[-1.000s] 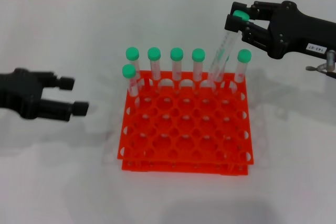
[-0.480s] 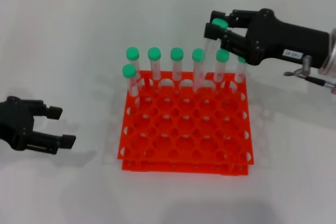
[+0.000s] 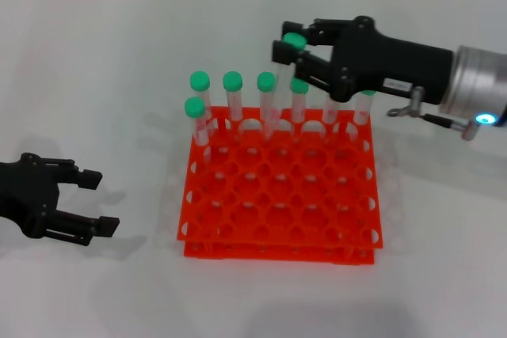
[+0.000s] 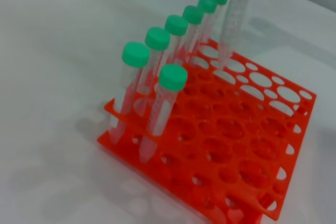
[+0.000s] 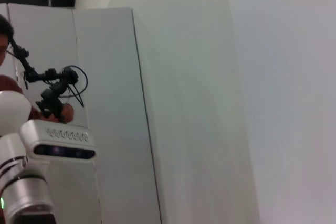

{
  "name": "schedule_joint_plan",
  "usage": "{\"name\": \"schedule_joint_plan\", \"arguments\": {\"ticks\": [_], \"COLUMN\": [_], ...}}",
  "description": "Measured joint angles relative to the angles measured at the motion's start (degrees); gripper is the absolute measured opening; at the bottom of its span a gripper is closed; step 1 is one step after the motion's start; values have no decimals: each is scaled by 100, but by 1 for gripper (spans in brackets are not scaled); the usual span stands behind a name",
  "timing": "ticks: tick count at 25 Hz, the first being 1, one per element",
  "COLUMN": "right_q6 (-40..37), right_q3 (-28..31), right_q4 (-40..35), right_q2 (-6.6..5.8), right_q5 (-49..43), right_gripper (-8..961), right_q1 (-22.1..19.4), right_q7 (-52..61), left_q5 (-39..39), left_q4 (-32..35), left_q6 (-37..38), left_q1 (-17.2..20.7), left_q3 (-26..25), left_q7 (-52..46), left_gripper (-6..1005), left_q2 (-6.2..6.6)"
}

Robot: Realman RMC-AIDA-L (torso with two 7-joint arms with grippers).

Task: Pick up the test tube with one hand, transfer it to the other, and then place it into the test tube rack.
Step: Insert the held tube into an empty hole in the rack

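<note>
Slender clear test tube [image 3: 283, 77] with a green screw cap, held tilted above the back rows of the rack, cap up and toward the right gripper, tapered tip pointing down toward a hole in the second row. In the left wrist view, printed marks visible along the tube's wall [image 4: 234, 17], tip hanging just above the rack's top tier, apart from it. Cap end clamped between the fingers of the right gripper [image 3: 291, 47], black, with a small white label, on a silver wrist with a blue light; jaws closed narrowly on the tube just below the cap.

Orange-red rack [image 3: 281, 195], two tiers, a square grid of round holes, most of them empty. Seven other green-capped tubes [image 3: 232, 100] standing in it: a line along the back row and one [image 3: 196, 120] in the second row at the left corner; those at the right end of the back row partly hidden behind the gripper.

Left gripper [image 3: 89, 201], plain black, low at the left near the table, well apart from the rack, jaws spread wide with nothing between them.

White table [image 3: 103, 69], matte and plain, with soft shadows under rack and arms. Pale panels with dark seams along the far edge. Right wrist view aimed away from the work: light wall panels [image 5: 210, 103] and a camera rig on a stand [image 5: 55, 145].
</note>
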Motion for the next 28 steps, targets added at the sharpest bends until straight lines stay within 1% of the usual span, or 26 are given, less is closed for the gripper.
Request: {"name": "schedule_joint_plan", "arguments": {"ticks": [4, 11, 18, 28], "right_q6": [335, 748, 919, 1061], "right_q3": [-483, -1120, -1488, -1736], "right_q4": [-14, -67, -42, -62], "right_q2": [0, 0, 0, 0], "right_q5": [442, 1087, 1528, 1717], "right_gripper": [274, 275, 275, 274], "right_q1": [25, 84, 160, 218], "right_q7": [-191, -606, -953, -980], "left_q5": [9, 11, 77, 131], "left_q4": [-60, -135, -247, -278], "left_q6": [5, 5, 12, -10], "left_q1": [-42, -69, -149, -159], "left_q3": [9, 8, 3, -18], "left_q7": [99, 243, 247, 317], "left_gripper": [882, 881, 881, 882], "left_q2": [-3, -11, 6, 1]}}
